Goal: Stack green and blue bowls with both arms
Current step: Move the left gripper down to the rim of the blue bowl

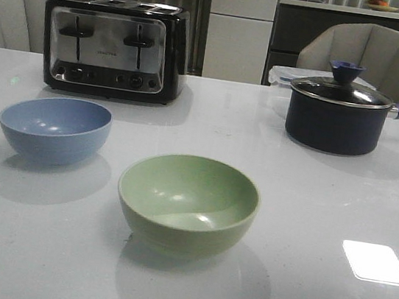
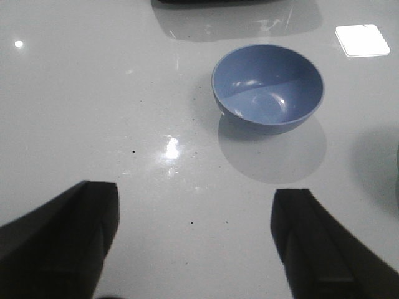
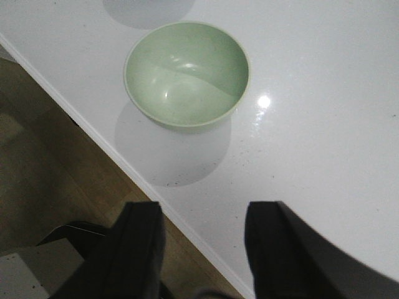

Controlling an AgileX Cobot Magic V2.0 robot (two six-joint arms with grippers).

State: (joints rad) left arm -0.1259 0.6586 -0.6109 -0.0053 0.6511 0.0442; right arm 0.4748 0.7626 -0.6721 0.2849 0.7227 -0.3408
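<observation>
Green bowl (image 1: 187, 204) at four o'clock from blue bowl (image 1: 54, 129), apart; left gripper (image 2: 194, 249) spread wide and right gripper (image 3: 201, 249) part open, both empty.

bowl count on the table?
2. Blue bowl at the table's left, in front of the toaster; green bowl nearer the front, centre. Both upright, apart, empty. None seem hidden.

The left arm's dark blocky tool (image 2: 194, 240) hangs with fingers spread wide; the right arm's dark tool (image 3: 199, 249) is part open, holding nothing
</observation>
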